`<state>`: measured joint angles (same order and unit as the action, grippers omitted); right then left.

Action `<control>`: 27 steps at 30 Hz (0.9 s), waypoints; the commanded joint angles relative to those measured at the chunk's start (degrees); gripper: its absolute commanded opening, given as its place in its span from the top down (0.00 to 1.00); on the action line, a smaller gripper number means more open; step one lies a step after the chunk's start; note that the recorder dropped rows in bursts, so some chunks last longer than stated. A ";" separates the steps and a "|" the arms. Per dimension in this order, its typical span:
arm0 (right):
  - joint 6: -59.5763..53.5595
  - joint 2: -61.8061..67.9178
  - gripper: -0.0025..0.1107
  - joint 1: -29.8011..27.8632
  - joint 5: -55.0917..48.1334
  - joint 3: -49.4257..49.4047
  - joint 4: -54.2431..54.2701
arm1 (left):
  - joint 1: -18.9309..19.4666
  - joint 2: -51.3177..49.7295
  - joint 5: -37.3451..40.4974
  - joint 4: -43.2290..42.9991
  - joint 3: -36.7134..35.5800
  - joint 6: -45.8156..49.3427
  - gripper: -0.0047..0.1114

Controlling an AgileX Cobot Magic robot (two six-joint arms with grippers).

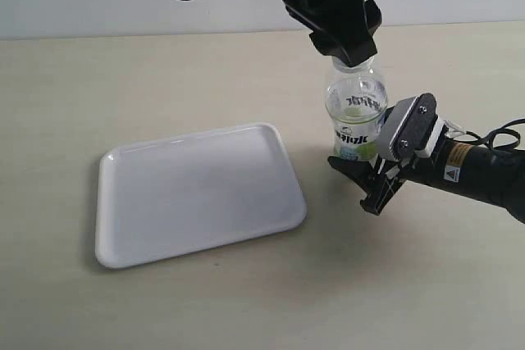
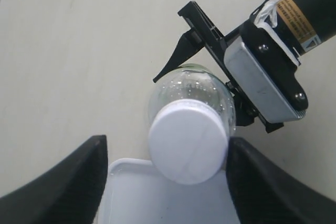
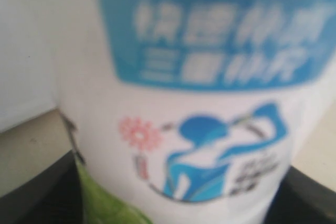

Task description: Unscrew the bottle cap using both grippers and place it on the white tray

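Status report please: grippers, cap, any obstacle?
Left gripper open over the bottle cap, cap on the bottle. Right gripper around bottle base, grip unclear. White tray empty, nothing in way.

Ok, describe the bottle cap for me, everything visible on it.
The bottle cap is a round white plastic cap with a smooth flat top crossed by a faint line. It sits upright, still on the neck of the clear bottle. The open left gripper straddles it: one finger looks to be at its edge, the other finger stands clear. In the exterior view the gripper hides it.
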<state>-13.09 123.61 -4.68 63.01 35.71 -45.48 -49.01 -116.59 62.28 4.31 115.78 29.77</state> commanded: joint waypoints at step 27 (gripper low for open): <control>-0.33 -0.54 0.98 -0.03 0.07 0.08 0.53 | -0.16 -0.88 -1.99 2.52 0.32 -0.02 0.42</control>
<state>-13.09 123.61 -4.68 62.88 35.71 -45.14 -49.01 -117.88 60.02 6.43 115.78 29.77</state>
